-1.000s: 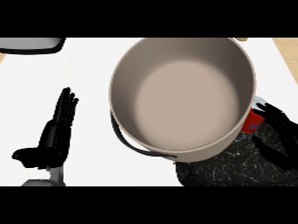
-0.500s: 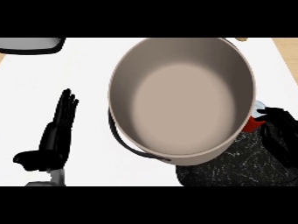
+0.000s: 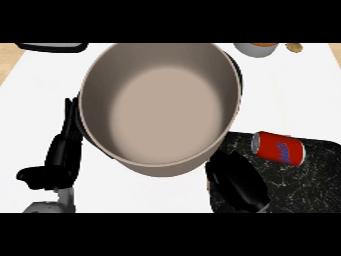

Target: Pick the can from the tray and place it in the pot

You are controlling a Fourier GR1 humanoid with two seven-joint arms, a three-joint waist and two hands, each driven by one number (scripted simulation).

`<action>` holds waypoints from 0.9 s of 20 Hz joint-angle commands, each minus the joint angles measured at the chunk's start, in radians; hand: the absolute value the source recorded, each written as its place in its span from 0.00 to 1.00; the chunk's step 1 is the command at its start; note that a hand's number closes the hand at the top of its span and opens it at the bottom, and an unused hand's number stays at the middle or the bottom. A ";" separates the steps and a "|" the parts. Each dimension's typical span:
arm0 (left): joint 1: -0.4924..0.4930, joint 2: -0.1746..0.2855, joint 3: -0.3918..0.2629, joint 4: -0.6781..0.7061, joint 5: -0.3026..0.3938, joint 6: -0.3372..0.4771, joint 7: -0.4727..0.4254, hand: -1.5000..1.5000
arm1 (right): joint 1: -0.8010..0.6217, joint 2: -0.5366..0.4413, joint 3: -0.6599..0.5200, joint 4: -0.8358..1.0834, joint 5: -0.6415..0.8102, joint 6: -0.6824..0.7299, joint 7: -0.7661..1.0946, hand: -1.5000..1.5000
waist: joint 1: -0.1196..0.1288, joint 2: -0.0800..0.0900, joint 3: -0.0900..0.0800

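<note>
We see the red can [image 3: 279, 148] lying on its side on the black marbled tray [image 3: 322, 192], near the pot [image 3: 106, 95]; its blue-and-white label is unreadable. Bare white tabletop [image 3: 306, 90] lies beyond the tray. Our right hand [image 3: 236, 181] hovers at the tray's left edge, apart from the can, fingers relaxed and empty; our left hand [image 3: 58, 157] rests open left of the pot.

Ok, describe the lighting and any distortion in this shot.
Head view: even light, no hard shadows; the pot looks stretched lengthwise, its inside lighter toward the middle; the black right hand merges with the dark tray, so its outline is hard to read.
</note>
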 commanded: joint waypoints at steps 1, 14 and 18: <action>-0.016 0.004 -0.016 0.012 0.013 -0.033 0.022 0.50 | -0.044 0.098 0.274 -0.019 0.126 0.058 0.206 1.00 | -0.010 -0.008 0.007; -0.005 -0.014 -0.001 0.030 0.016 -0.022 0.014 0.50 | -0.280 0.101 0.723 -0.250 0.175 0.099 0.940 1.00 | -0.052 -0.012 0.010; 0.001 -0.025 -0.020 0.010 -0.003 -0.010 0.007 0.50 | -0.392 0.099 0.714 -0.205 0.145 0.110 1.087 1.00 | -0.038 -0.007 0.011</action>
